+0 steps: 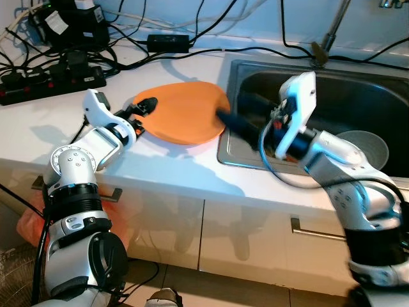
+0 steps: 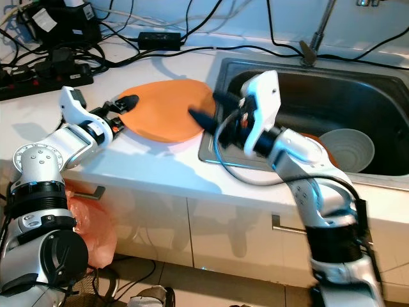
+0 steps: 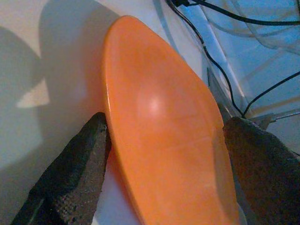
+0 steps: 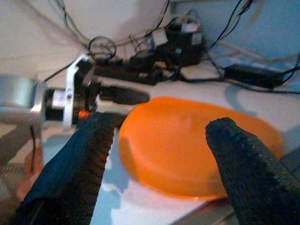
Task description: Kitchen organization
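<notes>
Gripping an orange plate from both sides

Orange plate (image 1: 185, 112) lies upside down on the white countertop (image 1: 57, 128), its far edge just beside the sink (image 1: 358, 96). Left gripper (image 1: 142, 112) at the plate's near rim, fingers (image 3: 75, 173) spread, one on each side of the rim. Right gripper (image 2: 208, 109) at the opposite rim by the sink edge, fingers (image 4: 243, 164) spread wide. Beyond the right gripper, a white bowl (image 2: 348, 147) sits in the sink. Behind the plate: power strip (image 1: 51, 83), tangled cables (image 1: 192, 25).

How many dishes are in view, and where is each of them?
2. An orange plate lies on the counter between both grippers. A white bowl sits in the sink. The right arm may hide more dishes.
</notes>
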Controlling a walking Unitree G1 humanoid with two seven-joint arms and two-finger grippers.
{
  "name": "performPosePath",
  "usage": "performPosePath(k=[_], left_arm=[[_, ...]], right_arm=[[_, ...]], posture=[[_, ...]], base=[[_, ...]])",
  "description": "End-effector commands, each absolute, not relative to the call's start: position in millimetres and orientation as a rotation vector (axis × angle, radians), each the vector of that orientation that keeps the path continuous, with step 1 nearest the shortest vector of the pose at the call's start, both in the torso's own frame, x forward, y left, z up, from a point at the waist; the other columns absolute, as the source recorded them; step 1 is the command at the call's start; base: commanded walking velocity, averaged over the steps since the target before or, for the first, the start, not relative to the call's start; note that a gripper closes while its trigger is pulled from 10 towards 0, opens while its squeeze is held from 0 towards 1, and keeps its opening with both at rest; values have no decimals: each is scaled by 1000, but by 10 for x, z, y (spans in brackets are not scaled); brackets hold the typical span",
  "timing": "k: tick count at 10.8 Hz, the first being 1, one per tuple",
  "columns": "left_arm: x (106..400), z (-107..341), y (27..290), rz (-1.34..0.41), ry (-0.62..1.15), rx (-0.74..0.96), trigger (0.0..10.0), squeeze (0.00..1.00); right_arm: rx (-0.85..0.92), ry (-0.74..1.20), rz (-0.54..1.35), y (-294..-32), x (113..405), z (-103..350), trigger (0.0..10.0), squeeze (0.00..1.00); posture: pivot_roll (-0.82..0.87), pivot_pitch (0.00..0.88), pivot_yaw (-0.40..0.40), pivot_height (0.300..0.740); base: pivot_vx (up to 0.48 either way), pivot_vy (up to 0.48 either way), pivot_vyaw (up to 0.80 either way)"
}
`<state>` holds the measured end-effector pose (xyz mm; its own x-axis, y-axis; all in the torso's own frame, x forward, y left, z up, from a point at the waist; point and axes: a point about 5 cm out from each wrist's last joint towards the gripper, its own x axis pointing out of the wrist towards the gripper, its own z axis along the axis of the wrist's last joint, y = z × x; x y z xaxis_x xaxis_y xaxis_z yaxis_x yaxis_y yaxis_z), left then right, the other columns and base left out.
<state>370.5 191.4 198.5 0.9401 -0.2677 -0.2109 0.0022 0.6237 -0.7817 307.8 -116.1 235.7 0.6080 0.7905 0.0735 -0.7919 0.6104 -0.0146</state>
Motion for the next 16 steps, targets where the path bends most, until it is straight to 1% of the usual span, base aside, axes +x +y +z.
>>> performPosePath(k=[1, 2, 3, 4, 9, 11, 16], left_arm=[[3650, 1709, 1856, -121, 464, -902, 4745, 0], [3649, 1714, 1865, -116, 463, -915, 2980, 0], [3650, 1716, 1865, -115, 461, -920, 1686, 0], [3650, 1721, 1864, -116, 460, -924, 39, 0], [3651, 1754, 1881, -114, 446, -932, 0, 0], [3656, 1783, 1932, -102, 431, -933, 0, 0], [3665, 1776, 1947, -90, 419, -936, 0, 0]], right_arm=[[-14, -40, 948, -1152, 3029, 2312, 10000, 0], [-42, 17, 930, -1189, 3045, 2244, 10000, 0], [-68, 51, 917, -1217, 3056, 2196, 10000, 0], [-89, 85, 904, -1242, 3064, 2154, 10000, 0], [-201, 160, 848, -1297, 3107, 1981, 10000, 0], [-271, 199, 829, -1304, 3102, 1841, 10000, 0], [-291, 193, 823, -1315, 3123, 1821, 10000, 0]], posture=[[143, 78, 6, 740], [140, 78, 6, 740], [140, 78, 6, 740], [139, 79, 6, 740], [145, 81, 3, 740], [146, 81, 3, 740], [145, 77, 4, 740]], base=[[0, 0, 0], [0, 0, 0], [0, 0, 0], [0, 0, 0], [0, 0, 0], [0, 0, 0], [0, 0, 0]])
